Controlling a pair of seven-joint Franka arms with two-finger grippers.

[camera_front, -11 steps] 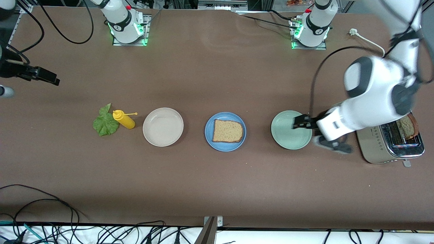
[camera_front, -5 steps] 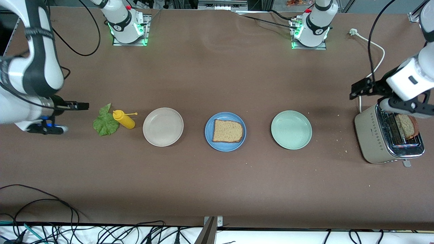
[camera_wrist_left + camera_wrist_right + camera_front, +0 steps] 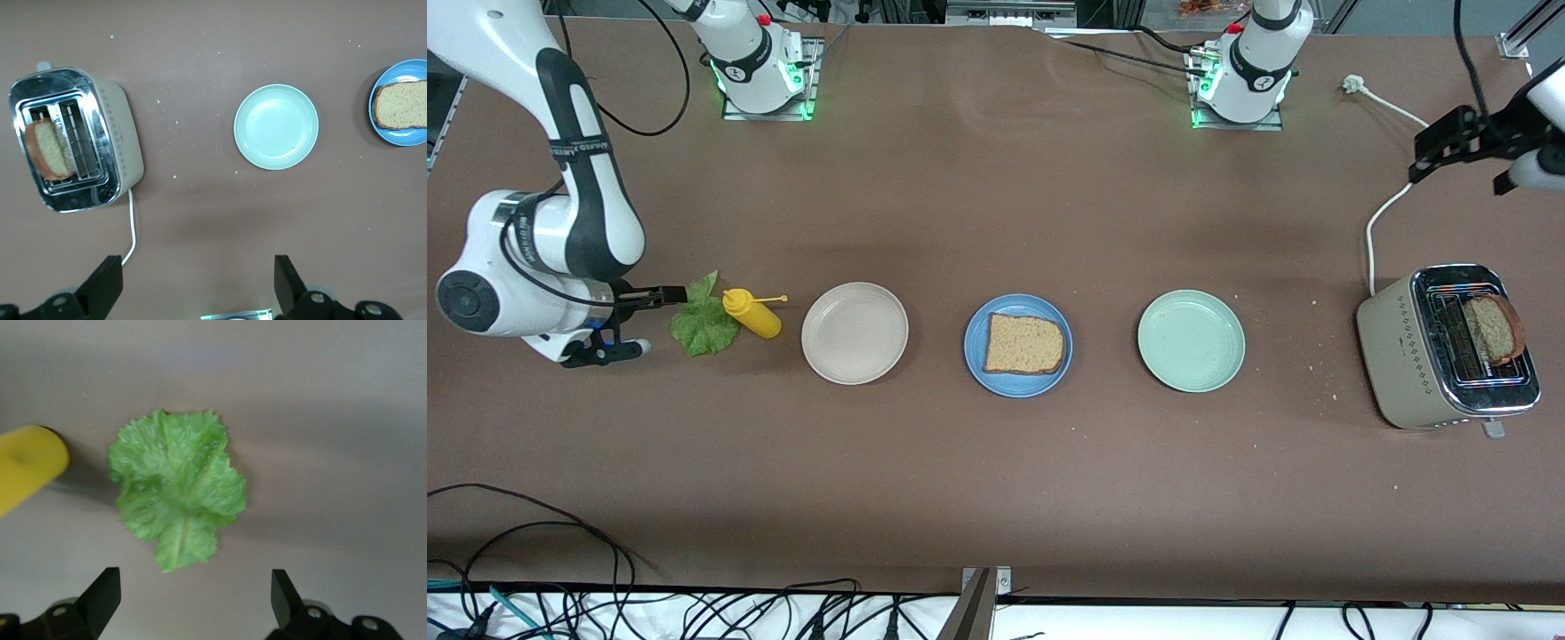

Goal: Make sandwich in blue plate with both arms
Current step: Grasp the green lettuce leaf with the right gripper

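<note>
Currently, at the left edge of the front view, the right gripper (image 3: 660, 293) is seen low over the table with its fingers spread wide and nothing held. Just to its right in the frame the lettuce leaf (image 3: 704, 323) lies flat on the table, touching or nearly touching the yellow squeeze bottle (image 3: 752, 313). In the right wrist view the leaf (image 3: 177, 487) is framed ahead of the two open fingertips, between their lines, its stem end pointing toward the gripper. The right arm is judged far the nearer to the leaf, so the pick is likely its job, and care would be needed not to knock the bottle.

Further right a beige plate (image 3: 855, 333) stands bare, then the blue plate (image 3: 1018, 345) at the middle of the frame, with one bread slice (image 3: 1024, 343) lying in it. A pale green plate (image 3: 1191, 340) follows, also bare.

At the right edge a toaster (image 3: 1448, 348) holds the second bread slice (image 3: 1492, 329) upright in a slot. The left gripper (image 3: 1440, 147) is held high in the upper right corner, over the power cord (image 3: 1383, 213), fingers fully apart and holding nothing.
</note>
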